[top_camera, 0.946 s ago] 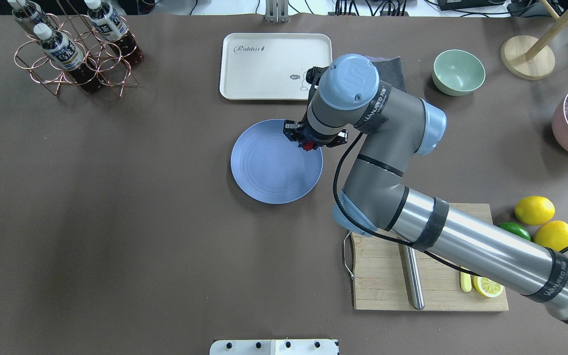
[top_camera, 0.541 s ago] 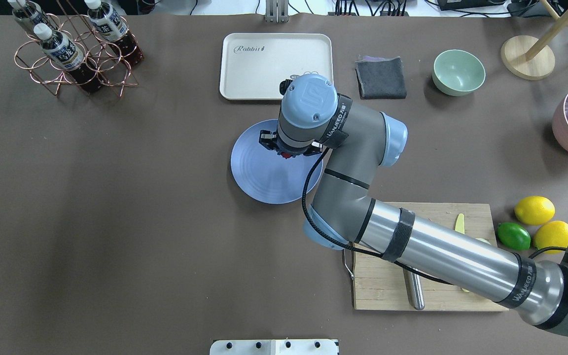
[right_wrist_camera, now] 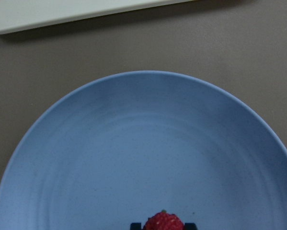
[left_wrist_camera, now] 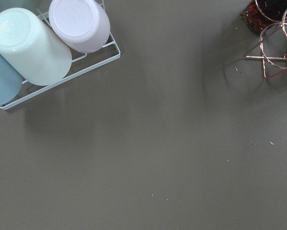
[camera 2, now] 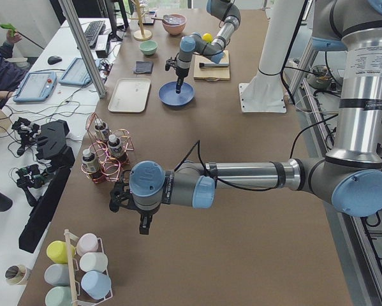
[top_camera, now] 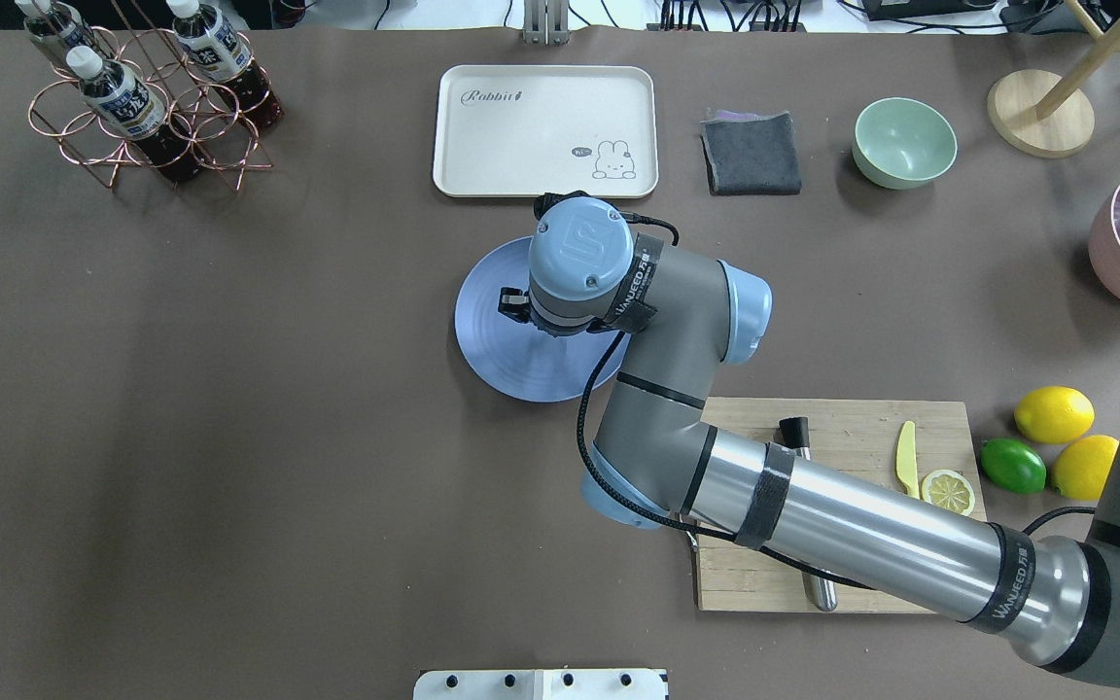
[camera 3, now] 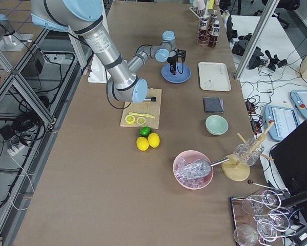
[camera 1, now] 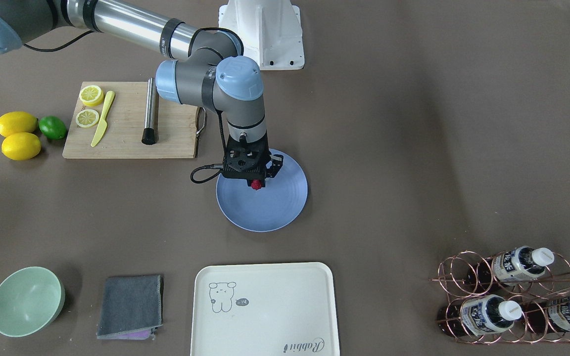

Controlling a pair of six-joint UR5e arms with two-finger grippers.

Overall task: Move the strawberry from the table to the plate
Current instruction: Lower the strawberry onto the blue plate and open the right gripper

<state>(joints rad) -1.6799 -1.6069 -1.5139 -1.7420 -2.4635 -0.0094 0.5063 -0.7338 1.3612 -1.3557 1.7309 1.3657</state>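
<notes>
Strawberry (camera 1: 255,185) delivery is, by my reading, almost complete. The small red berry is pinched between the two fingers of the right end effector (camera 1: 255,182), which hangs over the blue plate (camera 1: 280,210), well inside its rim and close to its middle. The right wrist view shows the same from close up: the strawberry (right_wrist_camera: 164,221) sits at the bottom edge between two dark fingertips, and the ringed face of the plate (right_wrist_camera: 143,153) fills most of the picture. So the pick from the desk (camera 1: 413,148) and the carry across to the plate look done. What is left is the release. The fingers have to part so that the berry rests on the plate by itself, and the arm then has to lift clear. Whether the berry already touches the plate or hangs just above it I cannot tell; the front view suggests it is very low, and in the overhead view the wrist hides it. A roundish berry may roll a little once let go, though it is far enough from the rim that this should not matter. The left end effector (camera 2: 143,224) takes no part. It hovers over bare desk well apart from the plate, near the copper bottle rack (camera 2: 104,150). It shows only in a side view, so I cannot tell whether its fingers are spread or pressed together.
</notes>
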